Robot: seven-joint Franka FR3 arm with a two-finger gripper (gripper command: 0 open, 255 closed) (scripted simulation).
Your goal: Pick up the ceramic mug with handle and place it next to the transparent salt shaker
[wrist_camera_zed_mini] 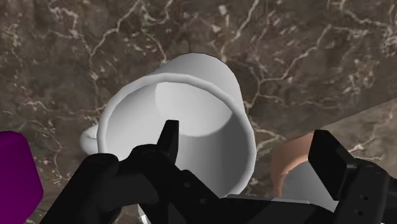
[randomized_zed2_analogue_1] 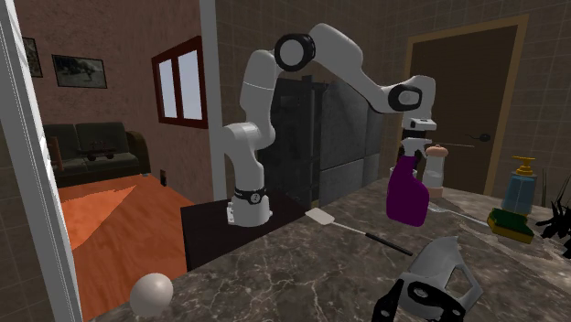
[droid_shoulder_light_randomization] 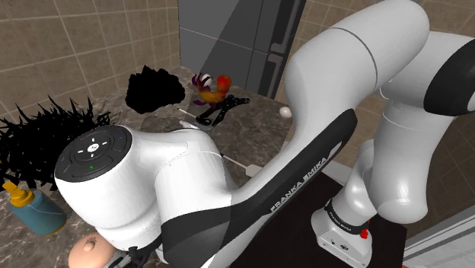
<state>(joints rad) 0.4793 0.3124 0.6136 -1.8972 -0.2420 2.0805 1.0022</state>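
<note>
Jaws: open wide, one finger (wrist_camera_zed_mini: 168, 137) inside the mug (wrist_camera_zed_mini: 203, 83), the other outside its wall, holding nothing.
Mug: white, near edge hidden; resting on the table (wrist_camera_zed_mini: 63, 51).
Shaker (wrist_camera_zed_mini: 286, 168): just beside, half hidden.
Purple bottle (wrist_camera_zed_mini: 16, 172): cut off.

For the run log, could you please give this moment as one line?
target: white handled mug, upright on dark marbled counter | claw: open, astride its rim | held: no
</note>
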